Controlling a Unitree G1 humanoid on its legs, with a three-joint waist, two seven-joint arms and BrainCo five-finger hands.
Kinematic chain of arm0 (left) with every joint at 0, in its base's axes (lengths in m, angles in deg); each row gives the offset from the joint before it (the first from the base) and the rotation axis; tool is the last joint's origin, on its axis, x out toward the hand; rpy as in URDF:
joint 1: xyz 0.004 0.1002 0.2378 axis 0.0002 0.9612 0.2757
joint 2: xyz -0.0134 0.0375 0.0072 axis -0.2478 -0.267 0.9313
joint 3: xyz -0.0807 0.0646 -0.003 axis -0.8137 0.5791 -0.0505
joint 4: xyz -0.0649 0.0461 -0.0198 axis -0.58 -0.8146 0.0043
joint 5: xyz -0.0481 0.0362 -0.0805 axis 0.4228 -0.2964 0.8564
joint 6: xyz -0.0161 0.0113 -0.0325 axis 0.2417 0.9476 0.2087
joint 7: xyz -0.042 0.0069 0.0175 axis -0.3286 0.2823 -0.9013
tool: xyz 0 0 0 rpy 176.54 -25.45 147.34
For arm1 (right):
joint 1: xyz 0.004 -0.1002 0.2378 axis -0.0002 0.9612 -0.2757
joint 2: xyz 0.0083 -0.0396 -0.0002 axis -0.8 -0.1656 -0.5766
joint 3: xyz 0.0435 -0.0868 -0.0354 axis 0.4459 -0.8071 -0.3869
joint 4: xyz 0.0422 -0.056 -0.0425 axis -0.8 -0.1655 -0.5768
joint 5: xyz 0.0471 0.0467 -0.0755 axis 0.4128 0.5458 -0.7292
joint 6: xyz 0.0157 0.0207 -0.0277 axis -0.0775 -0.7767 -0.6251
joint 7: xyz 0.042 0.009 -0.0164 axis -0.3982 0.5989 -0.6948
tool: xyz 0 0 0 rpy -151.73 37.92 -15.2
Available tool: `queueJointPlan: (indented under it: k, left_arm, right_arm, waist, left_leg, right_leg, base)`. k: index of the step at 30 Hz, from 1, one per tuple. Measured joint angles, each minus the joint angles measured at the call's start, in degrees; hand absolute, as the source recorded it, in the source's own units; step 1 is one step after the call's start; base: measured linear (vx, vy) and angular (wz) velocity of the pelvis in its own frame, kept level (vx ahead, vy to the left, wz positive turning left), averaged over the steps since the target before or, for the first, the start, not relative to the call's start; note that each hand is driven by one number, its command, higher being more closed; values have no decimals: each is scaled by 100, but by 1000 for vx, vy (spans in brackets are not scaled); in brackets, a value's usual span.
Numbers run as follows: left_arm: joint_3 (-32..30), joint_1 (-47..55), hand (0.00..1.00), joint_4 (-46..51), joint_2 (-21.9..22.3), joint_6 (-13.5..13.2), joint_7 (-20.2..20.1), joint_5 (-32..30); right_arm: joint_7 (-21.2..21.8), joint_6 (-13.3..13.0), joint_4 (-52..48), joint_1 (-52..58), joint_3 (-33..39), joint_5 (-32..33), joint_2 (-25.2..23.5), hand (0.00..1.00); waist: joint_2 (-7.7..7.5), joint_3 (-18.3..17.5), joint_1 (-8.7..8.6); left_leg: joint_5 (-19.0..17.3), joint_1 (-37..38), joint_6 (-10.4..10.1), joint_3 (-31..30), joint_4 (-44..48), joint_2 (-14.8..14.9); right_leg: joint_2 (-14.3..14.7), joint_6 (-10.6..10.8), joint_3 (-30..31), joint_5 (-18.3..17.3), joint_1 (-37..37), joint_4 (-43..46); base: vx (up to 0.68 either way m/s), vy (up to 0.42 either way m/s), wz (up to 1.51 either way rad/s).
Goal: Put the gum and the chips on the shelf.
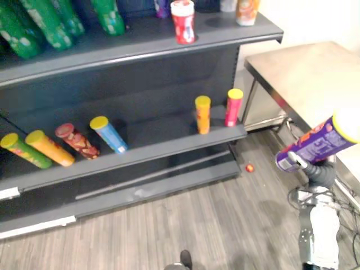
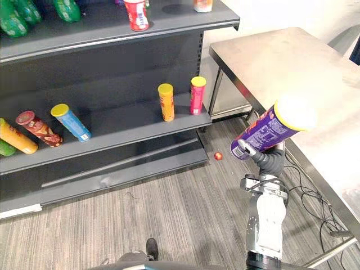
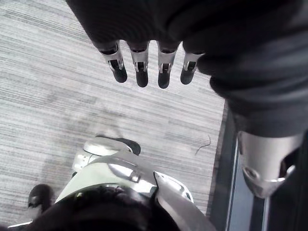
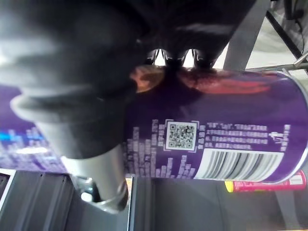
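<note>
Dark metal shelf (image 1: 163, 130), top cut off, stands far left; smooth steel table (image 2: 292, 62) far right. Right hand (image 2: 272, 161) grasps the tilted, glossy purple chips can (image 2: 269, 131), yellow-lidded, near right. Left hand (image 3: 140, 63) hangs released. Tiny red thing (image 1: 249, 167) on the floor (image 1: 197, 225): unidentifiable.

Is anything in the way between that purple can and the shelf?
Nothing visible stands between the purple can and the shelf. An orange can and a pink can stand upright at the shelf's right end; bare board lies left of them.
</note>
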Motion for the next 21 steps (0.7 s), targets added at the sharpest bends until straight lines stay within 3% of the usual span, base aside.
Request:
queueJointPlan:
  k: [3, 12, 15, 17, 19, 21]
  left_arm:
    - [164, -3, 0, 54, -79, -18, 6, -5]
    - [132, 81, 0, 115, -38, -25, -26, 50]
    - [8, 84, 0, 206, -33, -24, -45, 127]
    - [-20, 83, 0, 281, -30, -32, -49, 297]
    - [-36, 83, 0, 330, -27, -45, -51, 520]
    - [-19, 76, 0, 329, 28, -40, -51, 726]
  right_arm:
    - [-13, 30, 41, 21, -82, -38, -28, 100]
    - [48, 72, 240, 87, -311, -245, -17, 100]
    - [51, 115, 373, 77, -442, -242, 12, 100]
    - [55, 117, 505, -13, -595, -243, 54, 100]
    - [60, 138, 703, -251, -910, -243, 51, 100]
    - [101, 147, 719, -303, -1205, -243, 56, 100]
  waist:
    - [-95, 62, 56]
    - [-67, 127, 161]
    - [-168, 190, 229]
    - [-243, 238, 269]
    - [-286, 368, 311]
    - [-234, 440, 472]
  left_leg:
    - [9, 24, 14, 62, -93, -46]
    - [392, 232, 49, 237, -821, -7]
    - [414, 183, 49, 204, -672, 61]
    - [220, -9, 51, 180, -252, 145]
    - [-240, -283, 31, 93, 614, 333]
    - [-796, -556, 31, -13, 1430, 580]
  right_leg:
    - [8, 0, 153, 14, -42, -106]
    - [315, 36, 659, 37, -198, -445]
    - [381, 34, 708, 37, -189, -441]
    - [409, 33, 758, 38, -169, -441]
    - [503, 25, 787, 45, -17, -440]
    - [536, 28, 815, 47, 90, -234]
  base:
    - [-34, 56, -11]
    - [-47, -31, -13]
    - [58, -67, 10]
    - [58, -48, 13]
    - [18, -19, 8]
    - [-48, 56, 3]
